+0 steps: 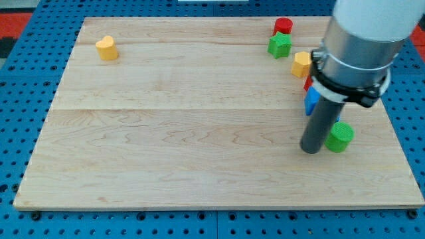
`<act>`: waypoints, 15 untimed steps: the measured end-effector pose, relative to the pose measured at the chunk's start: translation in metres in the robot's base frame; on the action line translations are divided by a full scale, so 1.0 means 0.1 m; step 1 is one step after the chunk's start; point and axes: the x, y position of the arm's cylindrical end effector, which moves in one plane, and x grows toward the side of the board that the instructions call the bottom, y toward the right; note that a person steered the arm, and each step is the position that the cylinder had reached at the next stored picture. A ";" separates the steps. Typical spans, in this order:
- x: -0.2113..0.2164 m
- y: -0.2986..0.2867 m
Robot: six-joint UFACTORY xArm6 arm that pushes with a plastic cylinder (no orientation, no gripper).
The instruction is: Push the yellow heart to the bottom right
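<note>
The yellow heart [106,48] lies near the view's top left corner of the wooden board [172,146]. My tip [311,150] rests on the board at the view's right, far from the heart, just left of a green cylinder [340,137]. The rod and arm hide part of a blue block [311,101] and a red block [308,84] behind them.
At the view's top right stand a red cylinder [283,26], a green star-shaped block [279,46] and a yellow block [301,64]. The board lies on a blue perforated table [20,99].
</note>
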 end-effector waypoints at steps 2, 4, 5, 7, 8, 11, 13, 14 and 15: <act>-0.74 -1.48; -2.48 -2.28; -3.14 -3.15; -2.97 -4.12; -2.69 -3.93; -2.22 -2.91; -2.56 -2.46; -2.37 -2.27; -1.81 -2.20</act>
